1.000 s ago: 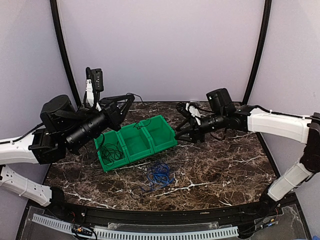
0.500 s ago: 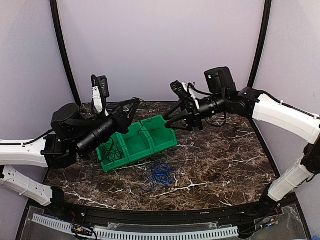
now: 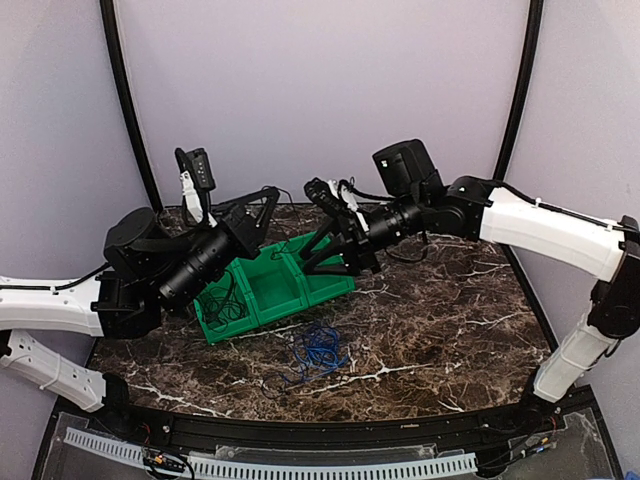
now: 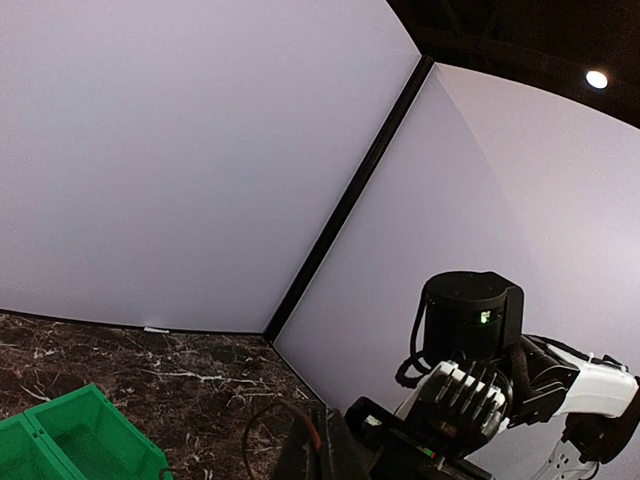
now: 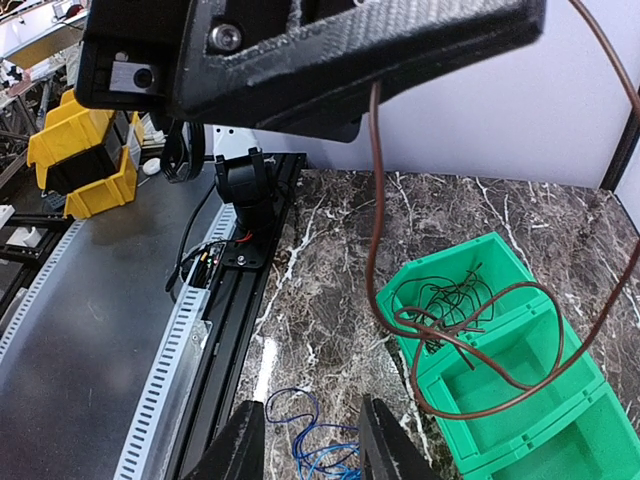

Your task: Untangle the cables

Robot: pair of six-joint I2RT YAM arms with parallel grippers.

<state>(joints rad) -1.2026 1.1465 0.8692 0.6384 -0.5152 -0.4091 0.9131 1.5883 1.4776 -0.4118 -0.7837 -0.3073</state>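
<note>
Right wrist: cable (image 5: 372,200) hangs abv green bin (image 5: 540,432).

The blue cable (image 3: 320,350) lies in a loose tangle on the tabletop, low centre of the top view, just before the green bin (image 3: 272,288). Black cables (image 3: 222,303) sit bunched in its leftmost compartment. One dark strand (image 5: 375,220) hangs down my right wrist view, looping above them.

Dark marble-patterned table (image 3: 450,320) in front of me, veined with white. A green bin (image 3: 262,316) with three compartments sits on it at a slant, left of centre. Just in front of the bin, a loose bundle of blue cable (image 3: 320,350) lies on the stone, with a thin black cable (image 3: 272,382) trailing beside it.
</note>
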